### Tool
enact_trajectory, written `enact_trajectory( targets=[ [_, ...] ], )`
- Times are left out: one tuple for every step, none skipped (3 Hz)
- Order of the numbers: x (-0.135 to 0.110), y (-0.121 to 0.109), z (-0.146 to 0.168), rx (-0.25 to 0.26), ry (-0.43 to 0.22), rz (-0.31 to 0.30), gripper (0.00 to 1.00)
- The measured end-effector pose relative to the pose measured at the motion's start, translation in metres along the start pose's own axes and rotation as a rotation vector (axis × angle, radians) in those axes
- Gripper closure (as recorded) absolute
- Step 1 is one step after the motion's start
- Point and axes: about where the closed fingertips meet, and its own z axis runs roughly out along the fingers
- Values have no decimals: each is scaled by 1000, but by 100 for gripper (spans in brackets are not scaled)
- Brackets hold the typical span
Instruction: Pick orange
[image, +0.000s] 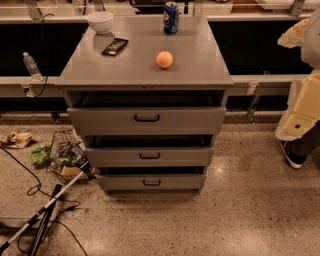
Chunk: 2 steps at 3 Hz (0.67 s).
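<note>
The orange (164, 59) is a small round fruit on top of the grey drawer cabinet (145, 75), right of centre and near the front edge. My arm (305, 105) hangs at the right edge of the camera view, beside and clear of the cabinet. My gripper (293, 34) is at the upper right edge, well right of the orange and not touching anything.
A white bowl (101, 21) stands at the cabinet's back left, a blue soda can (171, 17) at the back, and a dark snack bar (115, 46) lies left of the orange. All three drawers are slightly open. A wire basket (65, 155), cables and a bottle (31, 66) are at the left.
</note>
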Motion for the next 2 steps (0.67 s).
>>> enact_trajectory(
  targets=[
    [-2, -2, 2, 0, -9, 2, 0],
    [-28, -39, 41, -2, -169, 35, 0]
  ],
)
